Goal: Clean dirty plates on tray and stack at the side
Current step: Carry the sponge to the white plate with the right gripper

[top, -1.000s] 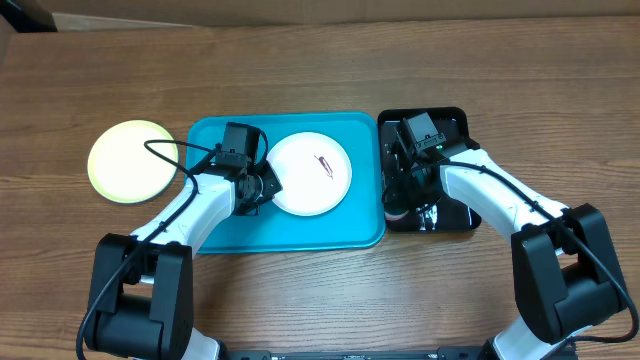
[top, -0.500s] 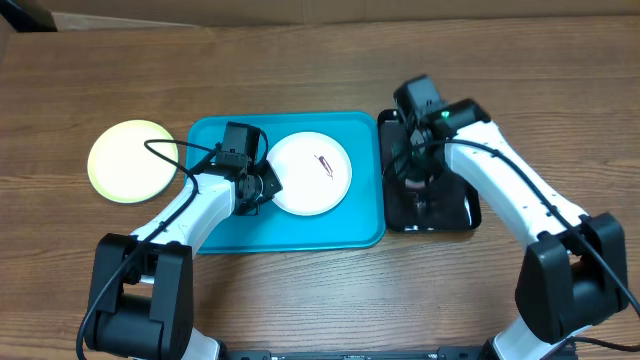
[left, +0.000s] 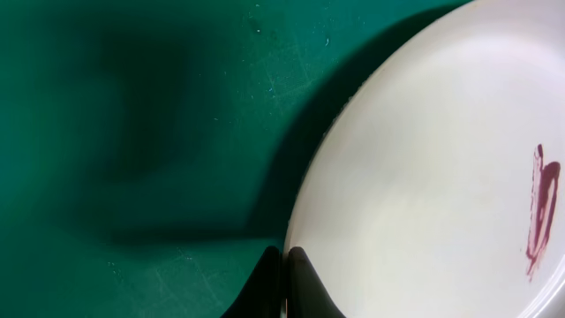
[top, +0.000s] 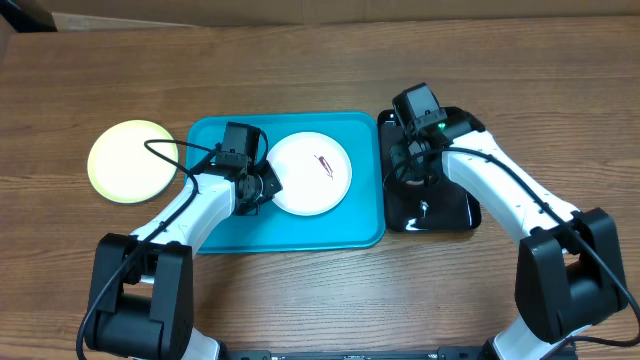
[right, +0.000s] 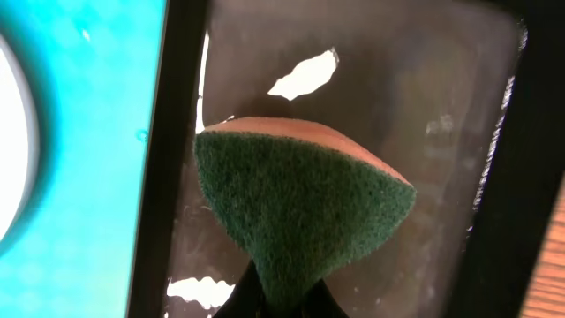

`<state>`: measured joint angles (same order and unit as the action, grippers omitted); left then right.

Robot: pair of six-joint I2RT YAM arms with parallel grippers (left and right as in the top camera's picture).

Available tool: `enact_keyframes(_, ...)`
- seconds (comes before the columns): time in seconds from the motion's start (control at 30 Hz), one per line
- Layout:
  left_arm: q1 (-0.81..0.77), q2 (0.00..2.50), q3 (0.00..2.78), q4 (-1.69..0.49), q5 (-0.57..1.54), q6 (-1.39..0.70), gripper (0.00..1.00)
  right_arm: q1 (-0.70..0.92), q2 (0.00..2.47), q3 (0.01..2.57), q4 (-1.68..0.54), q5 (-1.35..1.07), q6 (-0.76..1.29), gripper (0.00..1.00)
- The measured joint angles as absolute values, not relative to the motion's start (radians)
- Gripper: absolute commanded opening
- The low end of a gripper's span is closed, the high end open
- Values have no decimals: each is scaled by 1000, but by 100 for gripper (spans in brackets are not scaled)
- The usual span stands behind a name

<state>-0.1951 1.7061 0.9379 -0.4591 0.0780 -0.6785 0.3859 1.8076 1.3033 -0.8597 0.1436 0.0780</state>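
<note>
Nearest me, on the turquoise tray (top: 215, 225), the left claw (left: 284, 287) is clenched on the rim of the white plate (top: 305, 185), its reddish smudge (top: 326, 164) unwiped. Beyond, the right claw (right: 281, 300) grips a green scouring sponge (right: 300, 212) over the black tray (top: 455, 215). Off on the table (top: 320, 60) lies the yellow-green plate (top: 130, 160). That thin pinch could slip under scrubbing, and the plate would skid.

The right gripper (top: 412, 182), clamped on a green-and-orange sponge (right: 300, 216), is now raised over the left middle of the black tray (top: 455, 212). A second ago it sat low at that tray's near left corner.
</note>
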Motion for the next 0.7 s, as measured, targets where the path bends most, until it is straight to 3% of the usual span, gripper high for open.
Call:
enact_keyframes(0.2,-195,1707,938,-459,78,-679,4,381,1808,1314,-905,146,78,4)
enact_keyframes(0.37,-195,1707,938,-459,78,-679,4,373,1809,1482,-1026,111,79,4)
enact_keyframes(0.7,-204,1707,938,-455,77,-679,4,406,1810,1618,-901,-176,78,4)
